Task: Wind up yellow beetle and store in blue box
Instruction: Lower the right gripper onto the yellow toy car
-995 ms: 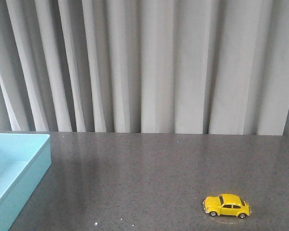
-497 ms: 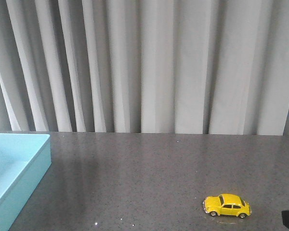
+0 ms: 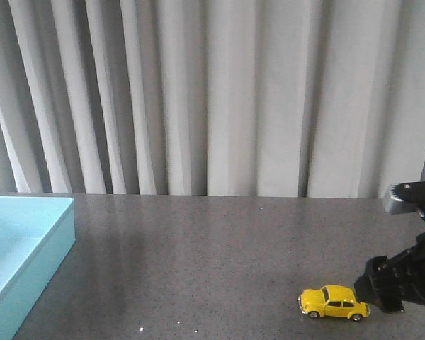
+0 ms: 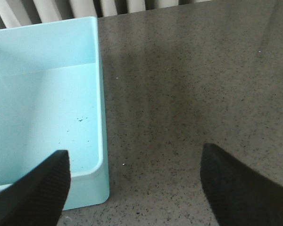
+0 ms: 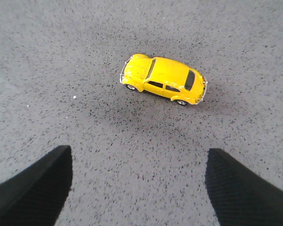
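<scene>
Your blue box (image 3: 28,244) is sitting empty at the table's (image 3: 212,262) left; the yellow beetle (image 3: 333,302) is resting right. Both right gripper (image 5: 137,188) and left gripper (image 4: 132,188) are gaping wide, holding nothing.

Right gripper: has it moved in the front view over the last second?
Yes. Absent a second ago, the right gripper has come in from the right edge, now just right of the unmoved yellow beetle.

Yellow beetle (image 5: 163,80) looked glossy, painted; table (image 3: 212,255) dark speckled, stone-like, faint sheen; blue box (image 4: 42,117) smooth, matt; curtain (image 3: 212,92) behind table, cloth.
</scene>
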Robot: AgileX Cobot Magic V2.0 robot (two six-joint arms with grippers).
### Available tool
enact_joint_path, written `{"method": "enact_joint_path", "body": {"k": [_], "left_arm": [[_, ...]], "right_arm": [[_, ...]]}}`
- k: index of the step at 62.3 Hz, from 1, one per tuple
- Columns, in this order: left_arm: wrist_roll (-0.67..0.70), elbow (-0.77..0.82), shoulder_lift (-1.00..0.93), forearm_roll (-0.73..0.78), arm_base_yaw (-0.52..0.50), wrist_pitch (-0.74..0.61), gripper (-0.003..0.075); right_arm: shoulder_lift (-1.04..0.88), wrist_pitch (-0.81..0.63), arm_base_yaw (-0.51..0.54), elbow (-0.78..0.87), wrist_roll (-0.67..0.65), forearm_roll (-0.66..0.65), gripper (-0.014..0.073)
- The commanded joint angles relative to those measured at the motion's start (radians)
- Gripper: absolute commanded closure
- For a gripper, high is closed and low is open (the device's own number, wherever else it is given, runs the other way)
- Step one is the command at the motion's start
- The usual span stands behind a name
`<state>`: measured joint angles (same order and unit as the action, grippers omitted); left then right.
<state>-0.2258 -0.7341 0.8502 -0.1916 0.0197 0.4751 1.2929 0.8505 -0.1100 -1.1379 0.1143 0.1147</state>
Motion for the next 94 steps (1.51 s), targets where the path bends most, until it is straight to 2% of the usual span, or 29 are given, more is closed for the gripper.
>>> {"method": "enact_joint_path", "body": {"k": [1, 18, 41, 49, 72, 94], "left_arm": [[-0.030, -0.034, -0.001, -0.049, 0.004, -0.066, 0.0160], [-0.030, -0.034, -0.001, -0.049, 0.004, -0.063, 0.0160], [-0.030, -0.034, -0.001, -0.049, 0.004, -0.063, 0.0160], [-0.030, -0.034, -0.001, -0.049, 0.004, -0.063, 0.0160], [-0.030, -0.034, -0.001, -0.049, 0.004, -0.063, 0.0160], [-0.030, -0.034, -0.001, -0.049, 0.004, -0.063, 0.0160]], "right_arm": [[0.069, -0.011, -0.020, -0.107, -0.108, -0.091, 0.0015], [0.325, 0.187, -0.020, -0.361, -0.172, -0.107, 0.0015], [0.590, 0.308, -0.010, -0.609, -0.189, -0.107, 0.0015], [0.658, 0.362, 0.005, -0.669, -0.185, -0.063, 0.0015], [0.756, 0.371, 0.004, -0.705, -0.183, -0.058, 0.0015], [0.765, 0.375, 0.004, -0.705, -0.182, -0.082, 0.0015]]}}
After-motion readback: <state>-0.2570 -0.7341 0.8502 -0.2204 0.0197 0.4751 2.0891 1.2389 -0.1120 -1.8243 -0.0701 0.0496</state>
